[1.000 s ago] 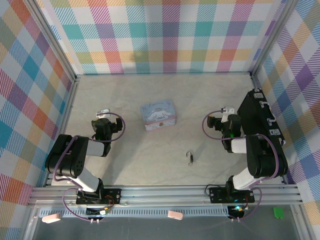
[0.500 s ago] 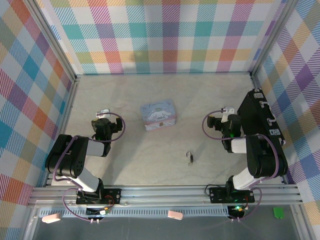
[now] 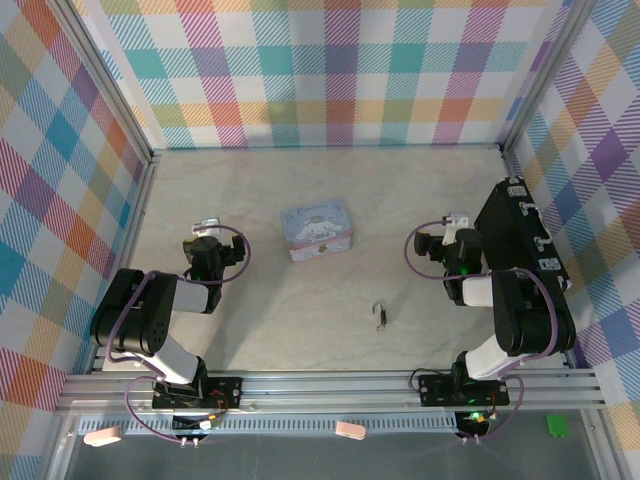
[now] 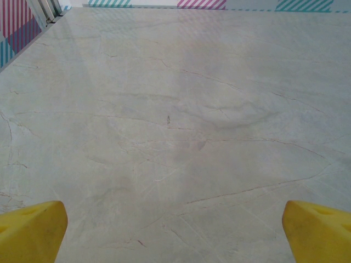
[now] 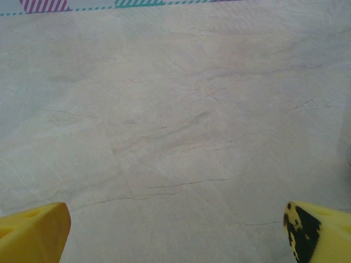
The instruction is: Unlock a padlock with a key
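Hard to see: the padlock [image 3: 378, 306] and key [image 3: 381, 321] are tiny specks in the top view. A thin loop shows at the far end and a slim dark piece at the near end. Can't tell if the two touch or if the key sits in the lock, and the keyhole and key teeth are too small to make out.

In both wrist views the yellow fingers [image 4: 33, 233] are cut off at the bottom corners, tips only. From above, the fingertips of both arms are hard to pick out against the wrist hardware.

Counts: 1 padlock, 1 key, 1 pastel-blue cartoon tin [image 3: 317, 229], 2 arms, 2 yellow fingertips per wrist view.

Orientation: padlock and key lie in one line, long axis roughly near-far with a slight tilt, shackle loop toward the far side.

Location: both lie flat on the tabletop [image 3: 300, 310], right of centre toward the near edge, between the two arms and closer to the right one. They are near and to the right of the tin, well apart from it.

Left end effector [image 4: 175, 230]: spread wide, nothing between the tips, bare tabletop under it. Right end effector [image 5: 176, 231]: same, spread wide and holding nothing, with dark marks on its right tip. Both are well apart from the padlock and key.
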`<action>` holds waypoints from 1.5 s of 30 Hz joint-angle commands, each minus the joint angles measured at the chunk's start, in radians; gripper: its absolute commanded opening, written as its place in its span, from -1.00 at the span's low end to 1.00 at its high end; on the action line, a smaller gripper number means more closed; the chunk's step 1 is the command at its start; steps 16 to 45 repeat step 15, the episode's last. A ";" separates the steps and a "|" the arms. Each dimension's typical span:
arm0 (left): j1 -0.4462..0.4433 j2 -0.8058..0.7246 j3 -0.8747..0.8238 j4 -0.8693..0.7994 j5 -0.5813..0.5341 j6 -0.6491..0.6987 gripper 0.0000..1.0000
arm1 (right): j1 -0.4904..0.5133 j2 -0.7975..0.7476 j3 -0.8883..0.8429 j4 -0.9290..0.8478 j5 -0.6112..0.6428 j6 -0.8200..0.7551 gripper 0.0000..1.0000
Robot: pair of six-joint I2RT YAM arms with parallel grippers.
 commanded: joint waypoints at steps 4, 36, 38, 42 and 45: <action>0.007 0.001 0.018 0.012 0.010 -0.019 0.99 | 0.000 -0.009 0.010 0.038 -0.019 0.006 0.98; 0.006 0.001 0.018 0.012 0.010 -0.019 0.99 | -0.002 -0.009 0.012 0.034 -0.024 0.007 0.98; 0.006 0.001 0.018 0.012 0.010 -0.019 0.99 | -0.002 -0.009 0.012 0.034 -0.024 0.007 0.98; 0.006 0.001 0.018 0.012 0.010 -0.019 0.99 | -0.002 -0.009 0.012 0.034 -0.024 0.007 0.98; 0.006 0.001 0.018 0.012 0.010 -0.019 0.99 | -0.002 -0.009 0.012 0.034 -0.024 0.007 0.98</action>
